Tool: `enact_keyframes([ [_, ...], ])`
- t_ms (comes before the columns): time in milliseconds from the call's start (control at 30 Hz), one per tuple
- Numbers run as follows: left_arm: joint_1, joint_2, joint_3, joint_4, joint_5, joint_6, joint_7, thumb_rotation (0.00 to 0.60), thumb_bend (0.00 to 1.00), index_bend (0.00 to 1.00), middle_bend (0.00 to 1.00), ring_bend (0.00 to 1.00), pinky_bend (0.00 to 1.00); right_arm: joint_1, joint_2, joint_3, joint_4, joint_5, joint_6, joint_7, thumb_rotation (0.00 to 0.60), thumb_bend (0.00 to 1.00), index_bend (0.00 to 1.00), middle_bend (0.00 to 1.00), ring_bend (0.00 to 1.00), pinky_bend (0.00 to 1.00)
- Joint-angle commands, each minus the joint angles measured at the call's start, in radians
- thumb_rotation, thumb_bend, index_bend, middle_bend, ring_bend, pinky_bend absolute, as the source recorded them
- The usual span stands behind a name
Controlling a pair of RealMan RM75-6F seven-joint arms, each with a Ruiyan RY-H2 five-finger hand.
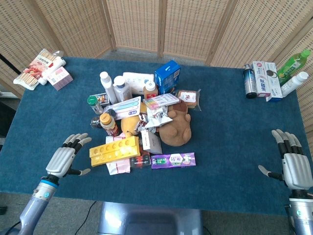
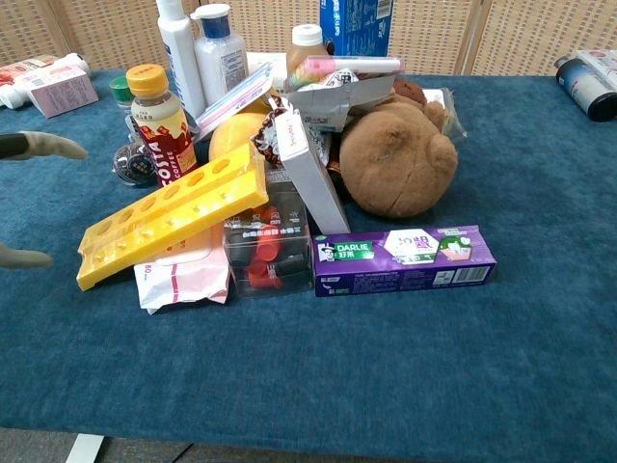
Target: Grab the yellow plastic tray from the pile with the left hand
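Note:
The yellow plastic tray (image 1: 114, 150) with a row of round holes lies at the front left of the pile, tilted up on other items; in the chest view the tray (image 2: 174, 213) slopes upward to the right. My left hand (image 1: 65, 158) hovers open just left of the tray, fingers spread, not touching it. Only its fingertips (image 2: 48, 146) show at the left edge of the chest view. My right hand (image 1: 295, 168) is open at the table's right front edge, far from the pile.
The pile holds a brown plush toy (image 1: 178, 127), a purple toothpaste box (image 1: 173, 160), a coffee bottle (image 2: 159, 118), white bottles (image 1: 115, 87) and a blue box (image 1: 167, 76). Snack packs (image 1: 43, 67) lie at the back left, bottles and boxes (image 1: 274, 77) at the back right.

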Motion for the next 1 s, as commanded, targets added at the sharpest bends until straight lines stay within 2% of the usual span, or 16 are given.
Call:
enact_keyframes([
  [33, -0.030, -0.043, -0.017, 0.001, -0.028, -0.024, 0.033, 0.600, 0.00, 0.15, 0.00, 0.00, 0.00, 0.000, 0.003, 0.001, -0.002, 0.001, -0.001, 0.004, 0.600, 0.00, 0.00, 0.00, 0.00, 0.00],
  [367, -0.084, -0.148, -0.042, 0.051, -0.092, -0.060, 0.086, 0.600, 0.00, 0.16, 0.00, 0.00, 0.00, 0.001, 0.006, 0.006, 0.000, 0.004, -0.002, 0.026, 0.600, 0.00, 0.00, 0.00, 0.00, 0.00],
  [567, -0.124, -0.221, -0.058, 0.120, -0.109, -0.083, 0.097, 0.600, 0.00, 0.20, 0.00, 0.00, 0.01, 0.002, 0.009, 0.009, 0.001, 0.004, 0.001, 0.035, 0.600, 0.00, 0.00, 0.00, 0.00, 0.00],
  [600, -0.132, -0.240, -0.062, 0.137, -0.107, -0.080, 0.102, 0.600, 0.00, 0.23, 0.00, 0.00, 0.06, 0.002, 0.009, 0.010, 0.001, 0.004, 0.002, 0.035, 0.600, 0.00, 0.00, 0.00, 0.00, 0.00],
  [667, -0.139, -0.279, -0.071, 0.169, -0.100, -0.057, 0.114, 0.600, 0.00, 0.32, 0.12, 0.12, 0.28, 0.002, 0.009, 0.011, 0.001, 0.005, 0.003, 0.037, 0.600, 0.00, 0.00, 0.00, 0.00, 0.00],
  [700, -0.141, -0.309, -0.074, 0.195, -0.093, -0.037, 0.125, 0.600, 0.00, 0.44, 0.31, 0.30, 0.49, 0.001, 0.010, 0.012, 0.001, 0.006, 0.003, 0.038, 0.600, 0.00, 0.00, 0.00, 0.00, 0.00],
  [733, -0.143, -0.329, -0.074, 0.214, -0.090, -0.028, 0.133, 0.600, 0.00, 0.55, 0.52, 0.49, 0.65, 0.001, 0.010, 0.012, 0.001, 0.007, 0.002, 0.040, 0.600, 0.00, 0.00, 0.00, 0.00, 0.00],
  [800, -0.149, -0.362, -0.074, 0.242, -0.094, -0.023, 0.145, 0.600, 0.02, 0.66, 0.67, 0.63, 0.77, 0.002, 0.012, 0.013, 0.002, 0.008, 0.001, 0.043, 0.600, 0.00, 0.00, 0.00, 0.00, 0.00],
  [867, -0.150, -0.378, -0.076, 0.253, -0.100, -0.017, 0.151, 0.600, 0.05, 0.74, 0.74, 0.69, 0.84, 0.002, 0.013, 0.014, 0.003, 0.010, 0.001, 0.045, 0.600, 0.00, 0.00, 0.00, 0.00, 0.00],
  [1000, -0.139, -0.380, -0.075, 0.253, -0.090, 0.020, 0.147, 0.600, 0.07, 0.78, 0.78, 0.72, 0.87, 0.001, 0.013, 0.014, 0.004, 0.010, 0.001, 0.048, 0.600, 0.00, 0.00, 0.00, 0.00, 0.00],
])
